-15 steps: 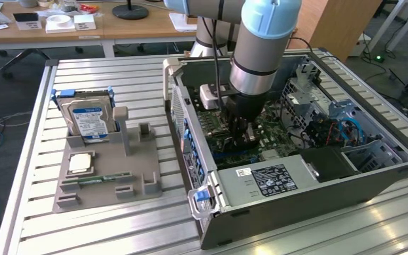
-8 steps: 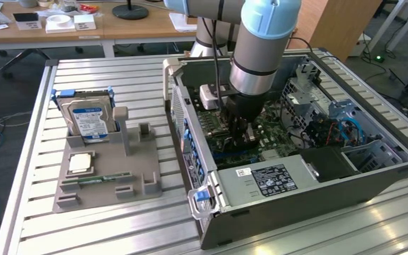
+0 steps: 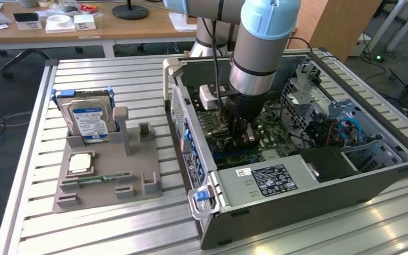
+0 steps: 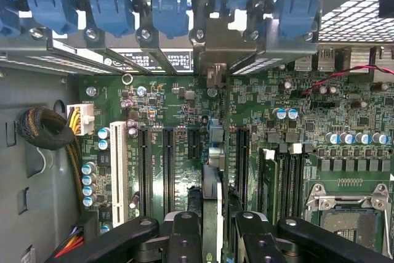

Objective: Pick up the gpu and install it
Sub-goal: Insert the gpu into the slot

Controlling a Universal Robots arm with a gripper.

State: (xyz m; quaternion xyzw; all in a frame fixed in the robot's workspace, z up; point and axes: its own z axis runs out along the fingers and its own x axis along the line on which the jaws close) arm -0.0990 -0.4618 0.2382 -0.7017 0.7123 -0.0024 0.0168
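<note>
Black gripper (image 4: 211,238) fingers clamped on gpu (image 4: 211,198), held edge-on above motherboard (image 4: 184,152), inside open computer case (image 3: 374,175). Risk: card edge offset from slot (image 4: 241,164), binding on descent and flexing board. Risk: silver end bracket (image 4: 217,50) catching rear case wall beside blue clips (image 4: 169,13). Farther off, hard drive (image 3: 91,119) upright in gray holder (image 3: 108,186); no interference likely.

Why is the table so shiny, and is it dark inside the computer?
In the exterior view, light glares off the ribbed metal table near the computer case, whose inside sits in shadow under the arm. In the wrist view, the motherboard is evenly lit, and the top edge is washed out white.
</note>
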